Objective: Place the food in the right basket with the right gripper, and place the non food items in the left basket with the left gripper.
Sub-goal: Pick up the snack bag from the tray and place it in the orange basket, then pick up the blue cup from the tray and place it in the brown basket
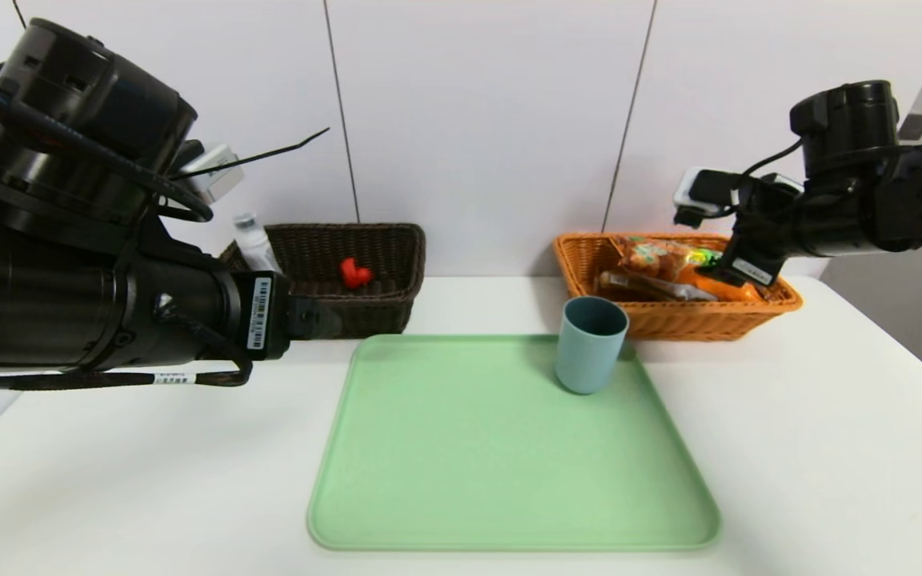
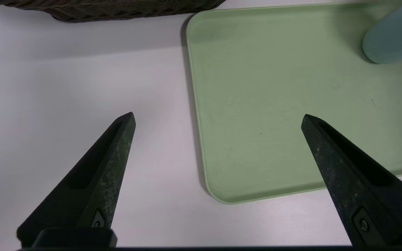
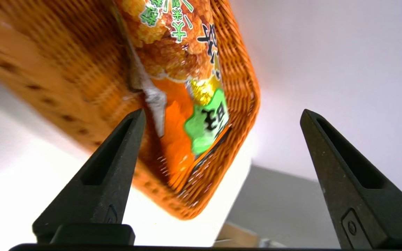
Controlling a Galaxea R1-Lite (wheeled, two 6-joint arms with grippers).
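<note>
So from my end it looks nearly done, just one thing left imo. The orange snack bag [image 3: 176, 45] and the clear-wrapped bar [image 1: 629, 282] are both lying in the orange wicker basket [image 1: 685, 320], out at about 2 o'clock in my head view. My right hand [image 3: 223, 111] is right over it, fingers spread with nothing between them. In the dark brown wicker basket [image 1: 409, 276], around 11 o'clock, I can see the red duck-like toy [image 1: 354, 274] and the grey-capped bottle [image 1: 259, 246], which is leaning. What's left is the blue-grey cup [image 1: 589, 348], standing near the tray's [image 1: 509, 448] far right corner, roughly 1 o'clock. My left hand [image 2: 218, 113] is at 9 o'clock above the worktop [image 1: 189, 480], spread wide and empty, so that cup is its job next, I'd say.
</note>
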